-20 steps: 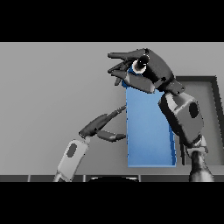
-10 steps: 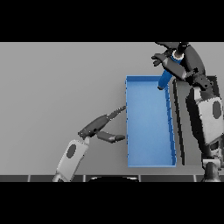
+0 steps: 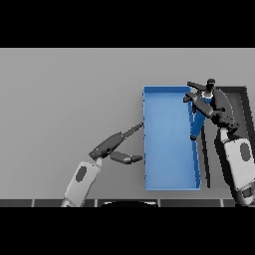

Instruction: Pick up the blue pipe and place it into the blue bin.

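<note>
The blue bin (image 3: 169, 172) stands right of centre, long side running away from me. My right hand (image 3: 208, 104) hovers over the bin's far right rim, its fingers curled round the blue pipe (image 3: 199, 121). The pipe hangs tilted, its lower end at the bin's right wall and its dark top end above the hand. My left hand (image 3: 112, 146) rests open just left of the bin, fingers straight and pointing at the bin's left wall, thumb spread below.
A dark tray or frame (image 3: 243, 104) lies right of the bin, partly hidden behind my right arm. Bare grey table (image 3: 64, 99) stretches to the left and far side.
My right hand has carried the pipe from over the bin's far left corner to the right and down, and the pipe's lower end now reaches the bin's right wall. The left hand has stayed put.
</note>
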Robot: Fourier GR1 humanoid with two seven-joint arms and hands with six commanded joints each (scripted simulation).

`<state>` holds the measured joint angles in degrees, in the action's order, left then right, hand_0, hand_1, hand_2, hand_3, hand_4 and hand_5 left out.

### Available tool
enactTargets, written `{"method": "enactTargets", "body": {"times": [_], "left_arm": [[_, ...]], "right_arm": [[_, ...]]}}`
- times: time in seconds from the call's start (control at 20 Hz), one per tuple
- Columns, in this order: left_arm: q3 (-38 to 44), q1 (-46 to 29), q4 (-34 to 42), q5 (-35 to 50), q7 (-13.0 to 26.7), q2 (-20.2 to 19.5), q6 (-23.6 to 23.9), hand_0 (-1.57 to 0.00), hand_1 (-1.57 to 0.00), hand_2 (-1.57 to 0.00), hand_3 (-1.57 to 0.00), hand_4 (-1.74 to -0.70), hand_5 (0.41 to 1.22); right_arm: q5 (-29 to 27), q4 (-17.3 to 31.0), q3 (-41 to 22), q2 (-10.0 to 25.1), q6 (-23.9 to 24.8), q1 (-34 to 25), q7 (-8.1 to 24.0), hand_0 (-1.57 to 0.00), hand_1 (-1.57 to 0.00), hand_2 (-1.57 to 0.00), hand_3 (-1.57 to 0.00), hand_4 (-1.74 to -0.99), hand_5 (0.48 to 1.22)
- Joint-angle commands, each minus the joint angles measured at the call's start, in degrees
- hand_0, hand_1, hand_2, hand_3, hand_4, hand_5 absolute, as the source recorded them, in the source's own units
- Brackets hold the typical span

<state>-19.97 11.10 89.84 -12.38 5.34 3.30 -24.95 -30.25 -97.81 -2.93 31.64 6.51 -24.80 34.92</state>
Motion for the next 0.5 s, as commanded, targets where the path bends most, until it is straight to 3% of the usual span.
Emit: {"method": "enactTargets", "body": {"times": [0.0, 0.1, 0.15, 0.35, 0.4, 0.45], "left_arm": [[0.01, -0.33, 0.23, 0.16, -0.12, -0.11, -0.07, 0.0, 0.0, 0.0, 0.0, -0.88, 0.425], [-0.24, -0.75, 1.22, 0.26, 0.04, -0.26, -0.14, 0.0, 0.0, 0.0, 0.0, -0.89, 0.422], [-0.47, -0.75, 1.08, -0.1, 0.56, -0.06, 0.07, 0.0, 0.0, 0.0, 0.0, -0.89, 0.42], [-0.18, -0.5, 1.15, 0.11, 0.75, -0.48, -0.23, 0.0, 0.0, 0.0, 0.0, -0.88, 0.421], [0.08, -0.22, 0.96, -0.02, 0.81, -0.69, -0.1, 0.0, 0.0, 0.0, 0.0, -0.88, 0.421], [-0.19, -0.41, 0.68, -0.19, 0.88, -0.43, -0.02, 0.0, 0.0, 0.0, 0.0, -0.88, 0.422]], "right_arm": [[0.81, -0.48, -2.13, 1.4, 2.58, 1.7, 0.01, -1.57, -1.57, -1.57, -1.57, -1.741, 1.221], [0.91, -0.51, -5.51, 2.67, 6.98, 4.08, 0.01, -1.57, -1.57, -1.57, -1.52, -1.741, 1.221], [0.42, -0.41, -7.68, 3.97, 8.86, 4.35, 0.01, -1.57, -1.57, -1.57, -1.26, -1.741, 1.221], [-0.75, 2.21, -15.74, 9.52, 16.59, 3.89, -0.55, -1.57, -1.55, -1.57, -0.85, -1.741, 1.221], [-0.84, 3.22, -17.0, 10.21, 17.33, 3.33, -0.84, -1.46, -1.34, -1.34, -0.79, -1.678, 1.221], [-1.14, 4.04, -18.86, 10.95, 18.38, 2.46, -0.92, -1.17, -1.07, -1.07, -0.63, -1.592, 1.221]]}}
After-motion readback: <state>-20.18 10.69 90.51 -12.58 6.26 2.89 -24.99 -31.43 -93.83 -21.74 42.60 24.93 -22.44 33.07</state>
